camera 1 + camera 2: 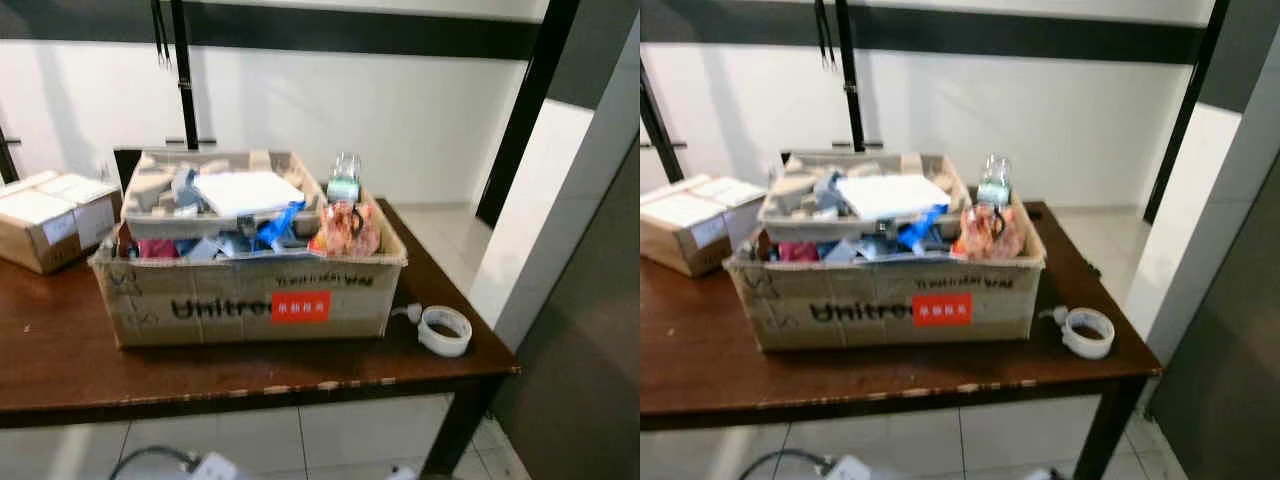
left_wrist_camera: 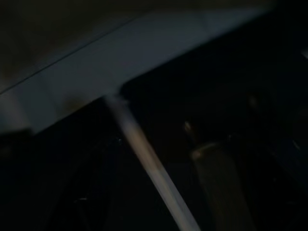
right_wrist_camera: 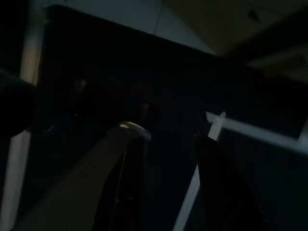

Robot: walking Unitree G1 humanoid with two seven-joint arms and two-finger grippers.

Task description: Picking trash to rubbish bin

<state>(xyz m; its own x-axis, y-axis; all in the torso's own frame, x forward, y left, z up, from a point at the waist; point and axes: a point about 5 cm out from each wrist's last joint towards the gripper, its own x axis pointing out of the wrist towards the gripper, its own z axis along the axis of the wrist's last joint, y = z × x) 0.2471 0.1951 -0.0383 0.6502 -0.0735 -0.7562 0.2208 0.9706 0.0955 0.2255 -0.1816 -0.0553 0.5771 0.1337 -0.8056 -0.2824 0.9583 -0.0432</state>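
A large cardboard box (image 1: 250,300) crammed with trash sits in the middle of a dark wooden tabletop (image 1: 60,360), its front printed with black lettering and a red label (image 1: 301,306). Inside it, a grey moulded pulp tray (image 1: 160,205) carries a flat white packet (image 1: 248,192); a blue scrap (image 1: 280,225) lies just beside that, and a crinkled orange-patterned wrapper (image 1: 345,230) is pressed against the box's right end. A clear bottle (image 1: 344,180) stands upright at the far right corner. On the tabletop, just right of the box, lies a roll of white tape (image 1: 444,330). Near the left edge sits a smaller closed carton (image 1: 50,220), apart from the big box. A white wall with a dark band runs behind, and pale tiled floor (image 1: 330,435) shows below the table.

In the dim right wrist view, the right gripper (image 3: 168,139) hangs with its jaws spread apart and holding nothing. The left wrist view is too dark to tell how the left gripper's jaws stand.
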